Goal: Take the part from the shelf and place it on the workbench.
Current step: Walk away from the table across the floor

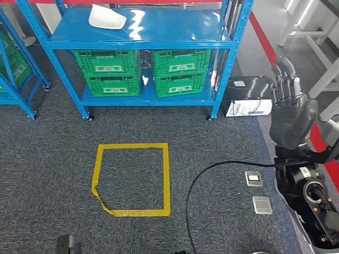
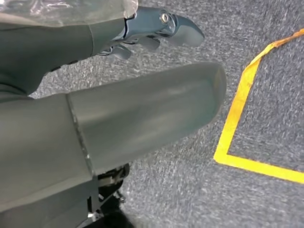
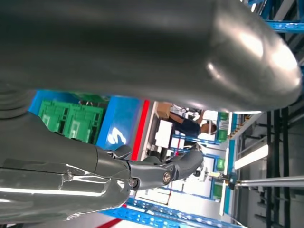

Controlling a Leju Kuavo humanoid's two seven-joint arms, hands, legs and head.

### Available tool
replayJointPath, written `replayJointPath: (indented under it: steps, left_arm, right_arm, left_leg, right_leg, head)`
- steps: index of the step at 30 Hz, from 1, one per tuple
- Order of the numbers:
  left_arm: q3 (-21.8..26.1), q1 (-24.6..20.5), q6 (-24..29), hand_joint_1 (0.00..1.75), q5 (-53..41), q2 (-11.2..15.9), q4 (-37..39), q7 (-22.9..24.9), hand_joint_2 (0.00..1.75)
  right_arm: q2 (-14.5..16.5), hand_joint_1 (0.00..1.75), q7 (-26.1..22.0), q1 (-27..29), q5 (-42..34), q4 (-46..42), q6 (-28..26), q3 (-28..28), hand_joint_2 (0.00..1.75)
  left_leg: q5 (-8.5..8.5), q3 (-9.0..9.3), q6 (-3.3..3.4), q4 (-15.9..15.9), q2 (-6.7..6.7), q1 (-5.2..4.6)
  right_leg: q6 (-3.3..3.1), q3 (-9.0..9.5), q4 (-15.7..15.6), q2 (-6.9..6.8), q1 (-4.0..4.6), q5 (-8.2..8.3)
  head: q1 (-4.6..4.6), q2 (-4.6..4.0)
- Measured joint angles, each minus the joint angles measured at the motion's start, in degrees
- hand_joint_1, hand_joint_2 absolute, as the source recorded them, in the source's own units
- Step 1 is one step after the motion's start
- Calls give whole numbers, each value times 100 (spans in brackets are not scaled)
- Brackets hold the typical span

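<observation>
Grey carpet [image 1: 47, 174] ran up to the blue shelf [image 1: 140, 32], my landmark for this moment. On the shelf's upper deck, toward its left end, lay the white part [image 1: 106, 17], alone and untouched, flat on the blue panel, where I judged a reach from the front would meet it easily. Beneath it, on the lower deck, sat green crates [image 1: 145, 71] in two stacks. In front of the shelf, a yellow tape square [image 1: 132, 179] marked the carpet, probably a standing spot for the pick. I was not yet inside it.

My right robot hand [image 1: 292, 106] was raised, well off to the right of the shelf, fingers spread and holding nothing. My left robot hand [image 2: 118, 95] hung low over the carpet beside the tape, thumb and fingers apart, likewise holding nothing. A black cable [image 1: 212, 180] curved from my right arm across my view, right of the square. The pick had not begun.
</observation>
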Motion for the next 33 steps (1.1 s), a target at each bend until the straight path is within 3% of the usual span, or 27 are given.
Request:
replayJointPath:
  steps: [1, 4, 6, 10, 16, 33]
  left_arm:
    - [-1, -1, -2, 0, -1, -3, 0, 3, 0]
    - [-2, -12, -4, 0, -5, -14, 0, 8, 0]
    - [-2, -18, -4, 0, -7, -16, 1, 9, 0]
    - [-7, -11, -4, 0, -7, -6, 2, 10, 0]
    - [-15, -12, -2, 0, -6, -7, 2, 10, 0]
    - [-19, -8, -37, 0, -39, -8, 2, -26, 0]
  right_arm:
    - [0, 0, 0, 12, 1, 0, -3, -1, 0]
    - [-1, 0, -10, 19, 22, -2, -7, -11, 0]
    - [-2, 0, -18, 23, 38, -8, -11, -22, 0]
    - [-2, 0, -27, 30, 42, -13, -13, -29, 0]
    - [-2, 0, -23, 34, 102, -16, -62, -39, 0]
    - [-2, 0, -10, 408, 311, -259, -287, -151, 0]
  left_leg:
    - [-13, 20, 8, 5, -34, -11]
    - [-61, 74, -11, 32, -128, -33]
    - [-85, 55, -38, 62, -166, -50]
    - [-88, 48, -18, 57, -175, -50]
    - [-71, 86, -60, -4, -175, -43]
    - [-73, 89, -87, -11, -177, -44]
  right_leg:
    - [-22, -6, -104, 3, 10, 165]
    - [-120, 400, -1244, 39, 42, 866]
    - [-154, 547, -1655, 69, 58, 1001]
    - [-149, 559, -1700, 74, 75, 995]
    - [-184, 565, -1700, 75, 81, 983]
    - [-190, 575, -1706, 75, 79, 980]
  head:
    - [12, 0]
    - [42, 0]
    - [30, 0]
    - [-57, 0]
    - [-132, 0]
    - [-146, 0]
